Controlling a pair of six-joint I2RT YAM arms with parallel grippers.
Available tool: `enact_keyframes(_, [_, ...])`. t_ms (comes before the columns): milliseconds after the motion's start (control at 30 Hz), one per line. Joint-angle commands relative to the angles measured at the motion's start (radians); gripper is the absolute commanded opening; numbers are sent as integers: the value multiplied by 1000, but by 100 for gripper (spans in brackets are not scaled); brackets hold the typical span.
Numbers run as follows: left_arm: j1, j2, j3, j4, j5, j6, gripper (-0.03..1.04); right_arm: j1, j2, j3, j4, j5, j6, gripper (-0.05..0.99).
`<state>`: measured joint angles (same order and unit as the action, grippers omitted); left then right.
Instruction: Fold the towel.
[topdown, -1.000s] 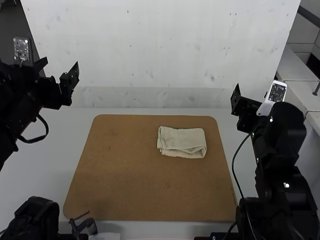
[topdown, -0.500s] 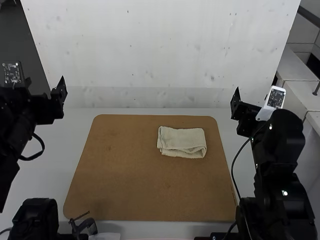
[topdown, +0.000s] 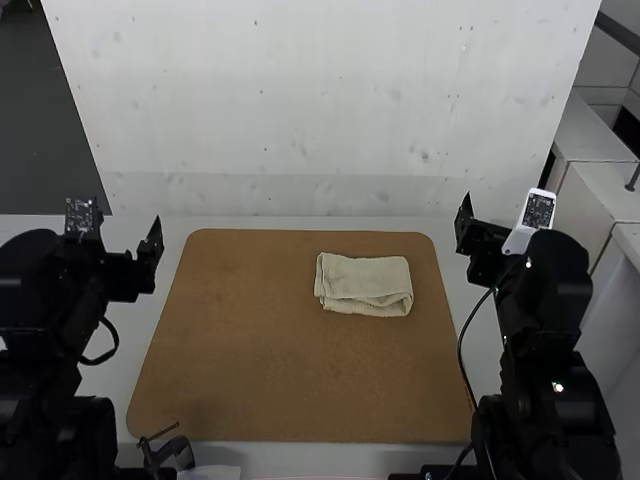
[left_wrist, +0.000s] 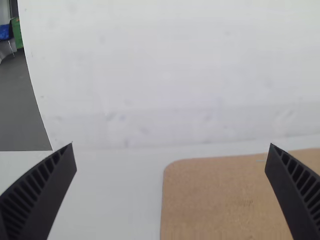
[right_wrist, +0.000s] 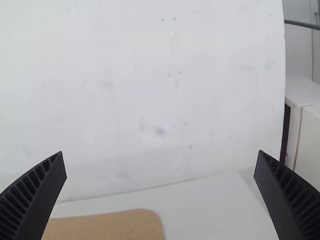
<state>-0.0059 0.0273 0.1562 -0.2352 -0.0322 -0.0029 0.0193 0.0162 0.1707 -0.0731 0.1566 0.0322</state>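
The towel (topdown: 365, 285) lies on the brown board (topdown: 250, 370), nearer its far right corner than any other, set in a little from the far edge and the right edge; the board itself rests on the pale bench (left_wrist: 110, 200). It is folded into a small, roughly rectangular packet, layers showing along the side toward the board's near edge, where they sit a bit loose and uneven.

I'd expect it to handle light and soft, limp once lifted, with enough nap to grip without slipping. Nothing about it looks fragile; the likelier trouble is a fold sliding open. For another fold, I'd take all the layers together at a short end, close to a corner, and keep low over the board. Pinching only the top layer at that loose side would probably undo the packet. To my eye the folding is well along, with perhaps just a tidy-up or one more turn to go.

The left pincer (left_wrist: 171, 145) is released, fingers spread wide with nothing between them, and the right pincer (right_wrist: 160, 151) is the same. Both are well apart from the towel. No label, brand or lettering can be made out on the cloth.
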Motion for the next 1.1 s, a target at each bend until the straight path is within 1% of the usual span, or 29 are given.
enact_keyframes(0, [4, -7, -44, 30, 40, 55, 97, -2, -12, -7, 7, -14, -9, 96])
enact_keyframes(67, [6, -9, -75, 62, 38, 60, 97, -2, -10, -19, -1, -22, -9, 96])
enact_keyframes(133, [9, -7, -73, 65, 63, 58, 97, -1, -2, -27, -16, -31, -8, 96])
enact_keyframes(233, [9, -9, -89, 65, 71, 52, 97, 1, -2, -48, -2, -32, -8, 96])
enact_keyframes(267, [3, -9, -96, 74, 75, 52, 97, 1, -2, -60, 4, -35, -8, 96])
enact_keyframes(300, [3, -9, -96, 76, 92, 52, 97, 2, -2, -71, 4, -40, -8, 96])
enact_keyframes(367, [4, -9, -96, 76, 101, 52, 97, 8, -5, -103, 25, -42, -5, 96])
enact_keyframes(400, [4, -9, -96, 76, 103, 50, 97, 14, -10, -119, 42, -42, -3, 96])
enact_keyframes(500, [9, -9, -95, 76, 95, 38, 99, 21, -12, -115, 38, -45, 3, 96])
enact_keyframes(667, [6, -9, -96, 76, 95, 38, 99, 19, -7, -114, 33, -55, 3, 96])
enact_keyframes(1067, [7, -9, -96, 76, 95, 38, 99, 19, -4, -115, 35, -55, 5, 96])
